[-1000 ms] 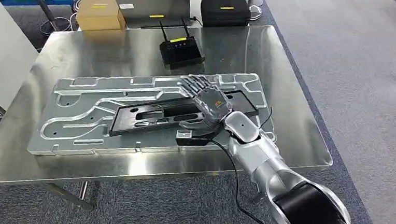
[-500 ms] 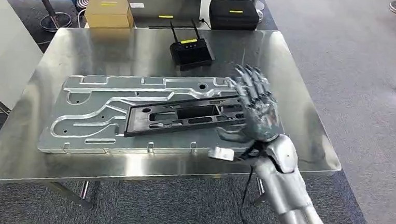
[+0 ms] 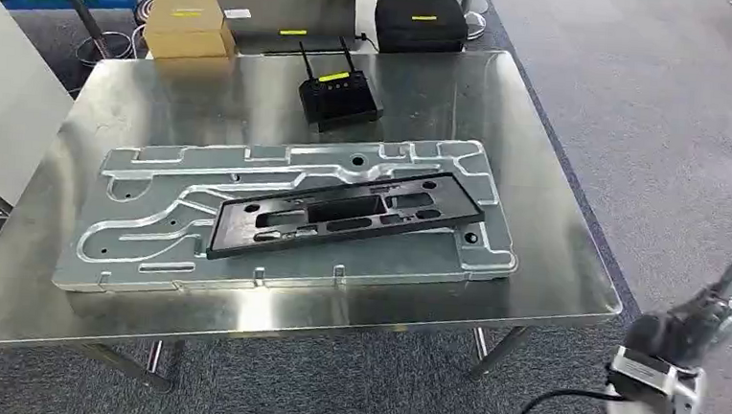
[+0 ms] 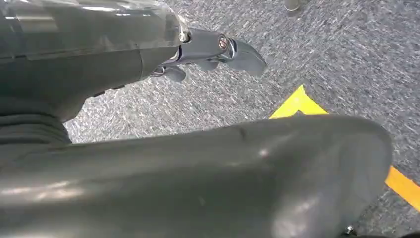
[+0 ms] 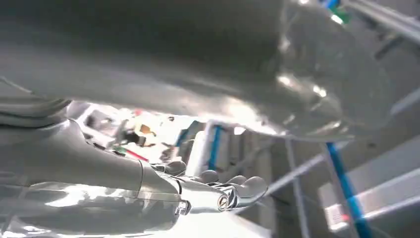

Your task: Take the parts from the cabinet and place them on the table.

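A steel table (image 3: 534, 227) stands on grey carpet, and on it lies a large silver machined plate (image 3: 151, 208) with grooves and cut-outs, set lengthwise from left to right. A long black frame part (image 3: 342, 215) rests flat on top of that plate, toward its right half and slightly angled, with its right end farther away than its left. At the far side of the table sits a black router (image 3: 340, 95) with two antennas and a yellow label. Beyond it are a cardboard box (image 3: 183, 23), a grey panel (image 3: 288, 12) and a black case (image 3: 419, 20). The right hand (image 3: 721, 301) hangs off the table's near right corner, over the carpet, well apart from both parts; it is blurred, holds nothing, and its fingers appear stretched out. The left hand (image 4: 218, 49) hangs over the carpet near a yellow floor line (image 4: 297, 101), fingers extended and empty.
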{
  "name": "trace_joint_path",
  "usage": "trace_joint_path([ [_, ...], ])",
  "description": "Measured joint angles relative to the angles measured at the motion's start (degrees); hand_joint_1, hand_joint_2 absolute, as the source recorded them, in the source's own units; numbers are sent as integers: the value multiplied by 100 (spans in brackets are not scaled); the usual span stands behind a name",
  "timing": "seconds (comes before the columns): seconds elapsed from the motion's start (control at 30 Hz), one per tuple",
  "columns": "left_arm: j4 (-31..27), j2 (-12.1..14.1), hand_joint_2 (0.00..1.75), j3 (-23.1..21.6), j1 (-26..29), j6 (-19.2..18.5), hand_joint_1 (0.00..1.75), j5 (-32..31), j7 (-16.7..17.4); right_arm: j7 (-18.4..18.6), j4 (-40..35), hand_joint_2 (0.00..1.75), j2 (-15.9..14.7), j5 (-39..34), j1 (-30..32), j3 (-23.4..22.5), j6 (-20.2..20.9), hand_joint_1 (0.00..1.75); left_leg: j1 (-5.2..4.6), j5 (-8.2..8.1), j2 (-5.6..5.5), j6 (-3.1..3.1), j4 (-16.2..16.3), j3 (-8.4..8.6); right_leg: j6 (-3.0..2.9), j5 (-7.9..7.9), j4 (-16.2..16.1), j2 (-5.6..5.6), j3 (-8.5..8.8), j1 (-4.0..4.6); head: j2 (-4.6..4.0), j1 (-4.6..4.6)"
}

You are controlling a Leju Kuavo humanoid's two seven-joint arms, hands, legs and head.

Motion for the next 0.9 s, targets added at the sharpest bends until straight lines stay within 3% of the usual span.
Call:
trace_joint_path([
  [0.03,0,-13,0,0,7,0,0,0,2,0,-30,0,9,-74,198,-249,90,0,2,-56,1,-3,216,-65,0,0,5,-3,-9,3,0,0],
  [0.07,0,-31,0,0,8,0,0,0,11,0,-50,0,55,-140,364,-551,217,0,2,34,2,6,120,14,1,1,8,-5,-15,8,0,0],
  [0.1,0,-44,0,0,7,11,0,-2,37,0,-70,0,117,-207,502,-830,340,0,1,220,2,29,-220,215,3,2,10,-4,-15,14,0,-2],
  [0.17,0,-52,0,0,2,33,0,-2,59,0,-74,0,262,-310,764,-1357,585,0,-20,672,-5,125,-1347,871,16,11,10,0,4,28,0,0],
  [0.2,0,-37,0,6,-5,39,0,-2,87,-2,-74,0,330,-310,852,-1569,701,0,-58,645,-8,187,-1700,1029,34,21,14,1,6,28,0,0],
  [0.27,0,-50,0,7,-18,70,0,0,109,-2,-10,0,446,-266,915,-1934,831,0,-99,736,4,203,-1687,1001,108,68,15,11,-11,14,0,-2],
  [0.33,0,-48,0,7,-29,77,0,0,109,-2,133,0,511,-229,923,-2184,898,0,-118,793,4,268,-1711,994,189,124,-20,13,2,-7,0,0],
  [0.37,0,-55,0,7,-27,76,0,0,107,-2,217,0,527,-190,915,-2290,896,0,-49,895,27,305,-1798,979,228,93,9,25,-15,7,0,0],
  [0.4,0,-63,0,7,-41,74,0,0,105,-2,345,0,544,-135,913,-2414,887,0,-56,949,46,353,-1817,940,245,-113,135,46,-84,-12,0,0],
  [0.47,0,-74,0,7,-39,72,0,0,105,0,581,0,570,-51,874,-2630,946,0,-61,1044,46,389,-1812,795,281,-781,918,55,-365,-32,0,0],
  [0.5,0,-83,0,7,-36,74,0,0,107,0,703,0,590,26,853,-2715,985,0,-65,1089,46,386,-1808,727,304,-1017,1349,55,-493,-38,0,0],
  [0.53,0,-85,0,7,-35,74,0,0,116,-2,831,0,608,103,829,-2801,1021,0,-66,1135,47,378,-1793,669,322,-1110,1661,55,-560,-41,0,0],
  [0.57,0,-92,0,7,-37,85,0,0,136,0,978,0,623,206,799,-2893,1088,0,-64,1181,48,367,-1774,590,337,-1031,1715,54,-497,-49,0,0],
  [0.6,0,-98,0,7,-37,103,0,0,160,0,1131,0,638,333,746,-2979,1174,0,-59,1217,48,349,-1751,523,350,-828,1492,54,-298,-61,0,0],
  [0.67,0,-122,0,7,-46,135,0,0,197,0,1581,0,653,597,596,-3190,1320,0,-43,1265,51,303,-1671,396,367,-440,503,50,377,-93,0,0],
  [0.7,0,-127,0,7,-61,142,0,0,203,-2,1761,0,660,653,551,-3284,1357,0,-48,1286,49,276,-1604,341,362,-561,-12,51,684,-111,0,0],
  [0.73,0,-133,0,7,-61,166,0,0,208,0,1933,0,667,700,502,-3353,1368,0,-66,1309,36,245,-1572,303,301,-569,-99,72,747,-43,0,-2],
  [0.83,0,-149,0,7,-48,184,0,0,184,0,2570,0,671,914,378,-3553,1445,0,-53,1421,28,133,-1584,292,180,-503,-68,77,649,-28,0,-2],
  [0.87,4,-151,0,7,-23,181,0,-2,170,0,2907,0,671,1026,309,-3625,1471,0,-43,1429,17,97,-1568,268,113,-423,-108,65,603,-55,0,0],
  [0.9,4,-159,0,7,-19,181,0,-2,153,0,3236,0,651,1089,252,-3714,1486,0,-19,1220,21,71,-1459,209,77,-367,-107,52,548,-54,0,-4],
])
